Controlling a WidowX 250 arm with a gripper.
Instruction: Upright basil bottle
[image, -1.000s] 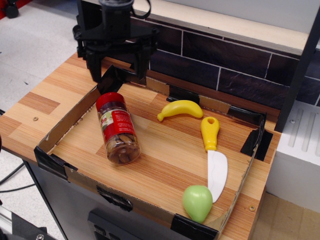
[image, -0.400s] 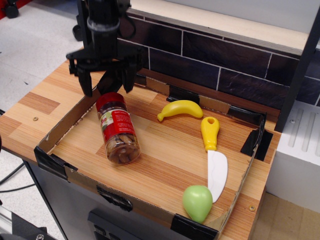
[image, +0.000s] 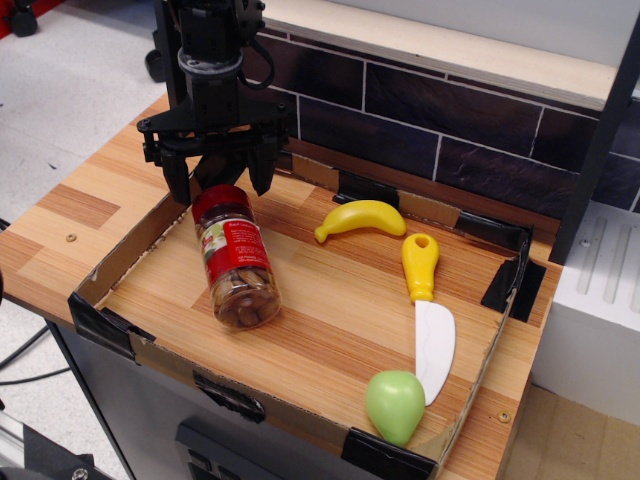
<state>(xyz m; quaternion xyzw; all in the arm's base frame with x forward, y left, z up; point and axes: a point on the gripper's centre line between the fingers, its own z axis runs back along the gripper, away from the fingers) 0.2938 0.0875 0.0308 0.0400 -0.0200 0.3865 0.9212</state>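
Observation:
The basil bottle (image: 235, 259) lies on its side in the left part of a shallow cardboard tray (image: 140, 235). It is a clear jar with a red cap pointing toward the back, a red-and-green label and brownish contents. My black gripper (image: 218, 189) hangs open just above and behind the cap. Its two fingers straddle the cap end, one to the left and one to the right, and neither touches the jar.
In the same tray lie a yellow toy banana (image: 361, 218), a toy knife (image: 427, 312) with a yellow handle and white blade, and a green pear (image: 395, 404) at the front rim. A dark brick wall (image: 440, 130) runs behind. The wooden counter (image: 70, 215) ends at left and front.
The gripper has come down and forward from behind the tray's back left corner to just over the jar's red cap, staying open. The jar has not moved.

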